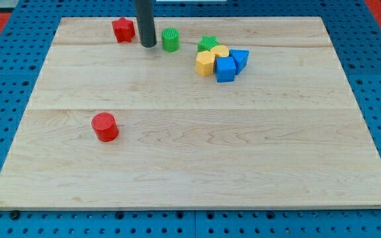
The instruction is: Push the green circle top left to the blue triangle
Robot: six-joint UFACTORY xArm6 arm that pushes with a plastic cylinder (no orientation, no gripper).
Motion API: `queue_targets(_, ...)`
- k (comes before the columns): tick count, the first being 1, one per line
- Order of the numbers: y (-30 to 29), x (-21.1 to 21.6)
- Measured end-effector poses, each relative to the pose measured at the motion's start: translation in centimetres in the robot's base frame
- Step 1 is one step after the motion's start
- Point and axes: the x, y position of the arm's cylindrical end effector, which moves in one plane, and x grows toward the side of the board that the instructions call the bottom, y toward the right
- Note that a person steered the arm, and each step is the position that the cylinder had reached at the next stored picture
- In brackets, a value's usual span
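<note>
The green circle [170,39] stands near the view's top, a little left of centre. My tip [148,45] is just to its left, close to it with a small gap. The blue triangle [241,59] lies to the right, at the right end of a tight cluster of blocks. The green circle is to the upper left of that cluster, well apart from the blue triangle.
The cluster holds a green star [208,43], a yellow round block [219,51], a yellow hexagon [205,63] and a blue cube [225,69]. A red block [123,30] sits left of my tip. A red cylinder [104,127] stands at the lower left.
</note>
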Motion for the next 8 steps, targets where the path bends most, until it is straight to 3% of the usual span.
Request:
queue_targets(1, 6.1, -2.0)
queue_targets(3, 4.4, -5.2)
queue_targets(5, 15.5, -5.7)
queue_targets(6, 17.7, -4.9)
queue_targets(8, 14.7, -7.3)
